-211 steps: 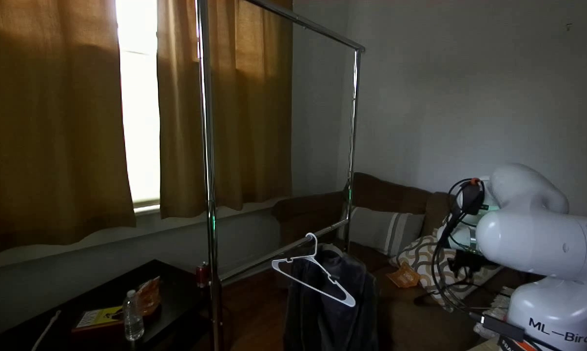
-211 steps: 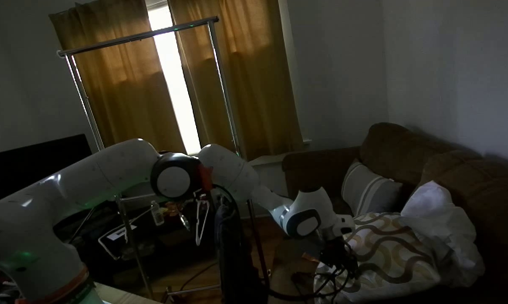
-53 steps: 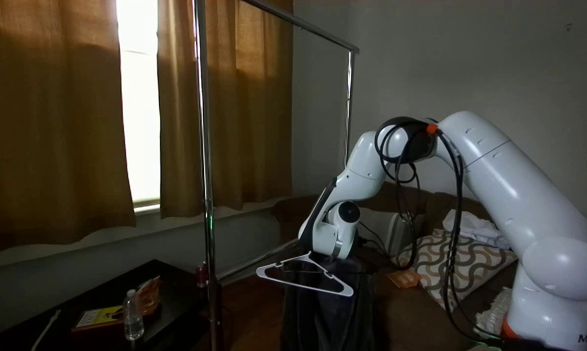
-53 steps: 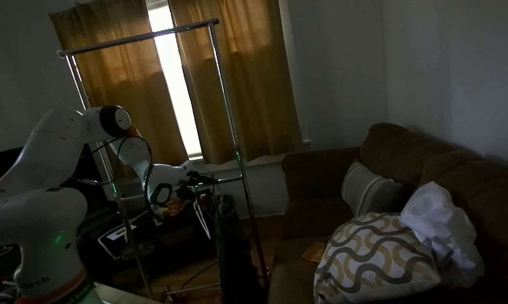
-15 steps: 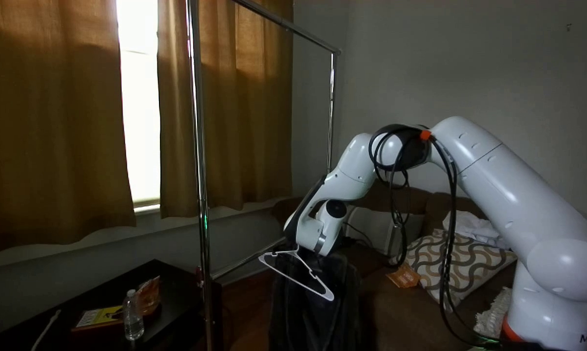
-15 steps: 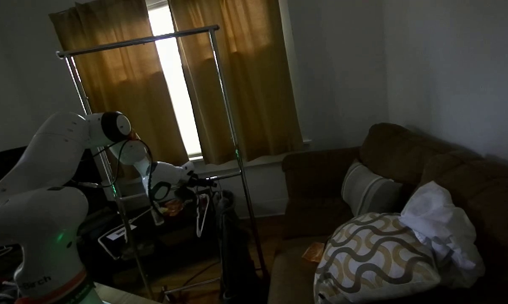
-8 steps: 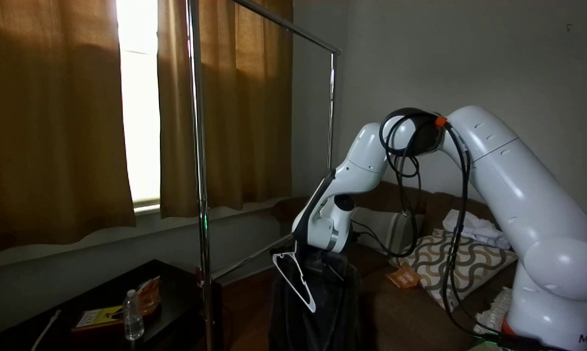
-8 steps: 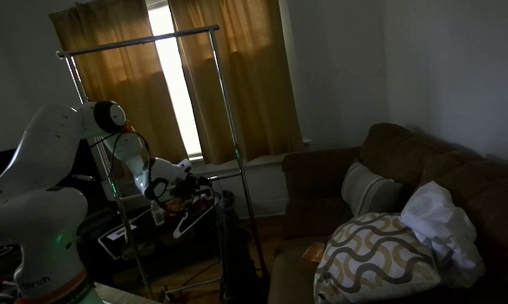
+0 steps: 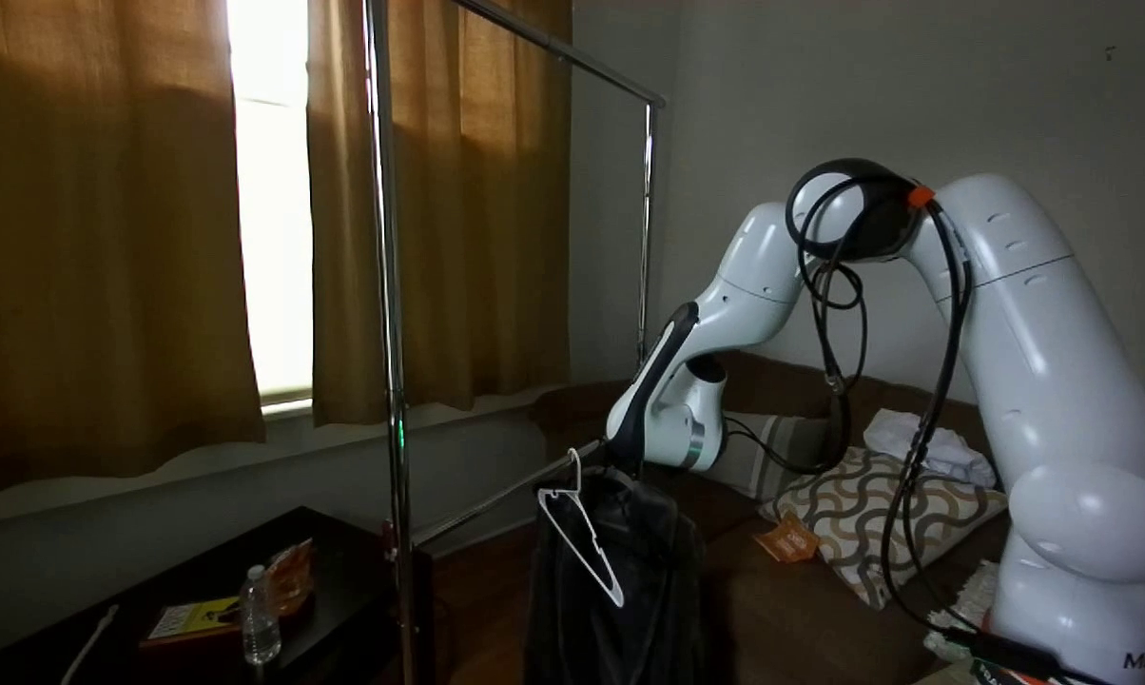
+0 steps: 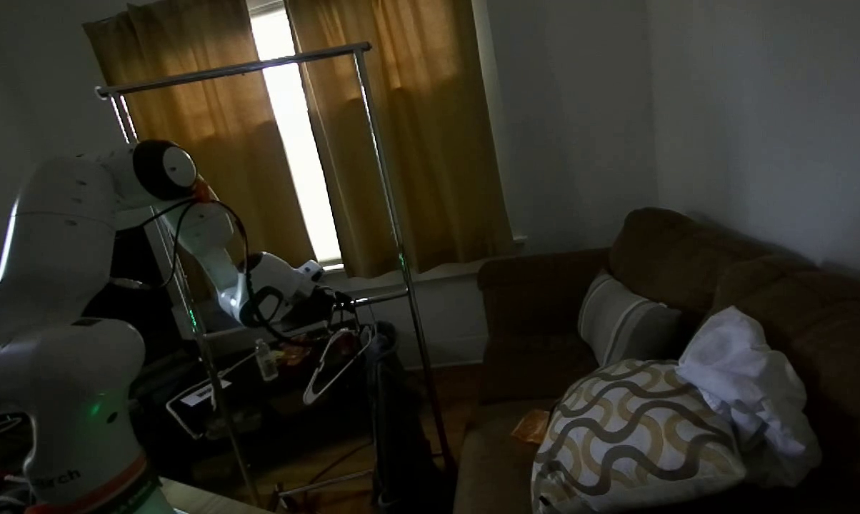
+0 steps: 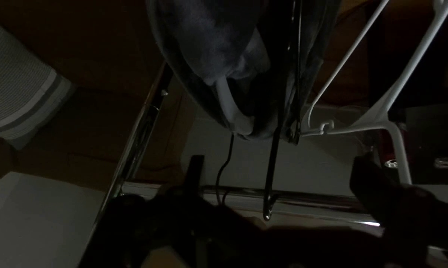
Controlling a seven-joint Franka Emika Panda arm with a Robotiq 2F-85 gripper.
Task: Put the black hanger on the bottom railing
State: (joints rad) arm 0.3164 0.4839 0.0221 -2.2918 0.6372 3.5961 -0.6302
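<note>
Dim room, brown curtains (image 9: 482, 247) behind the rack (image 9: 386, 247); gripper (image 11: 278, 163) spread wide, holding nothing, black hanger (image 11: 272, 167) hooked on the bottom railing (image 11: 317, 203) between its fingers (image 11: 194, 171) in wrist view, dark garment (image 11: 194, 41) and white hanger (image 11: 374, 115) either side.

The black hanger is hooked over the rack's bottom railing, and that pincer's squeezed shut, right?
Not shut: the wrist view shows the pincer open, its fingers apart. The black hanger is hooked over the bottom railing, as you say.
</note>
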